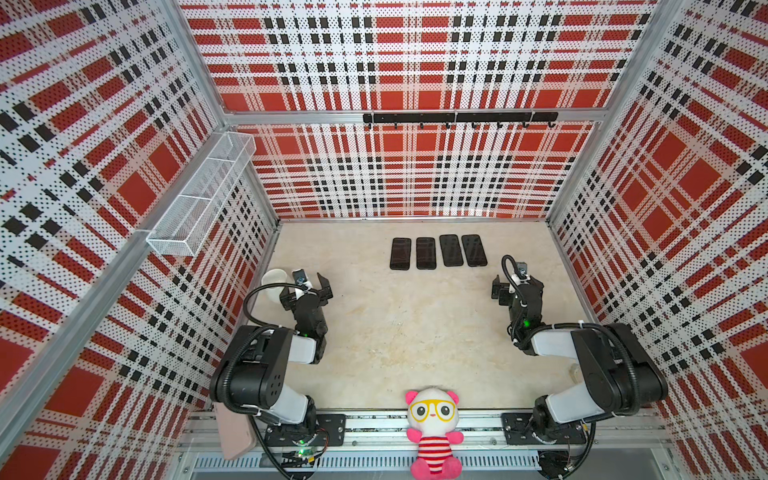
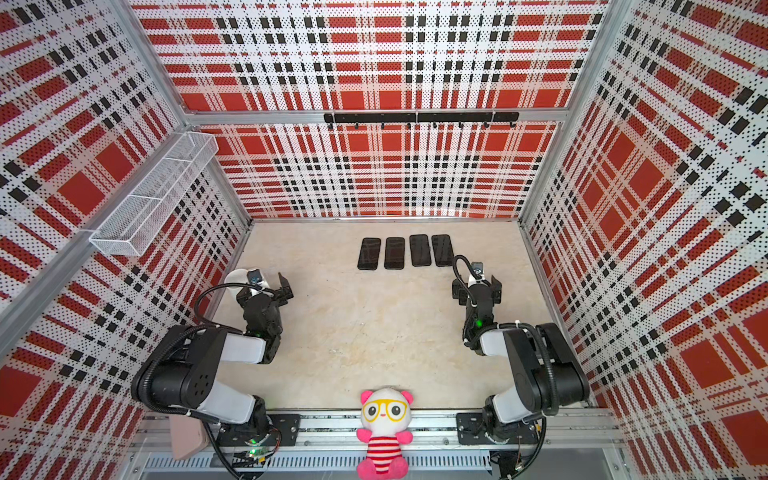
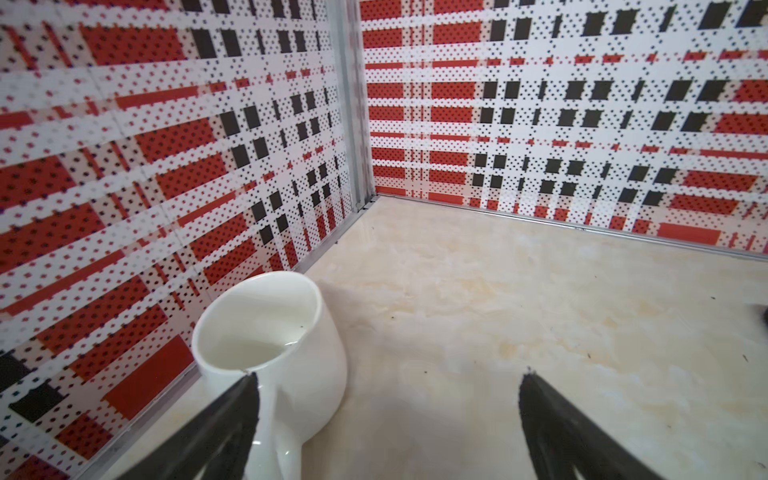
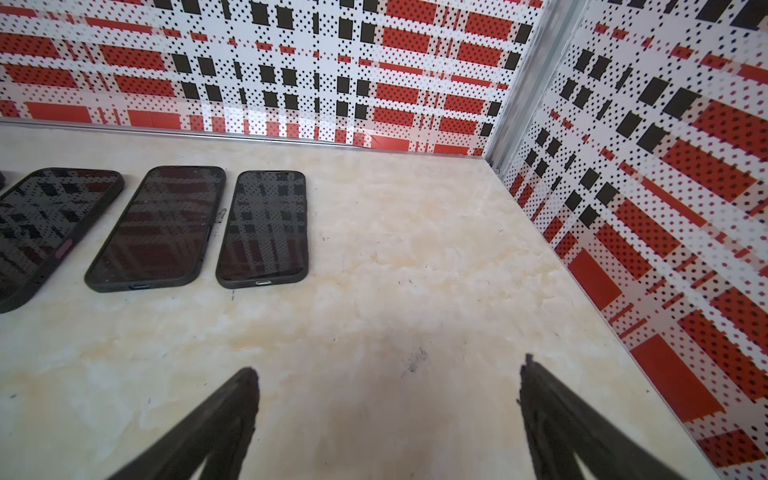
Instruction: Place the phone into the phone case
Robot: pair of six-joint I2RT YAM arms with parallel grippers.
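Note:
Several black phones (image 1: 426, 253) (image 2: 395, 253) lie screen up in a row at the back middle of the table. The right wrist view shows three of them (image 4: 264, 226), each with a dark rim around its screen. A pink flat slab (image 1: 235, 432) (image 2: 187, 436) that looks like a phone case leans by the left arm's base, off the table's front left corner. My left gripper (image 1: 305, 291) (image 2: 266, 293) (image 3: 390, 376) is open and empty near the left wall. My right gripper (image 1: 517, 286) (image 2: 477, 291) (image 4: 388, 365) is open and empty, just in front of the rightmost phone.
A white mug (image 3: 270, 332) (image 1: 274, 282) stands against the left wall, right beside the left gripper's finger. A plush panda (image 1: 434, 432) sits on the front rail. A wire basket (image 1: 199, 203) hangs on the left wall and a hook rail (image 1: 459, 118) on the back wall.

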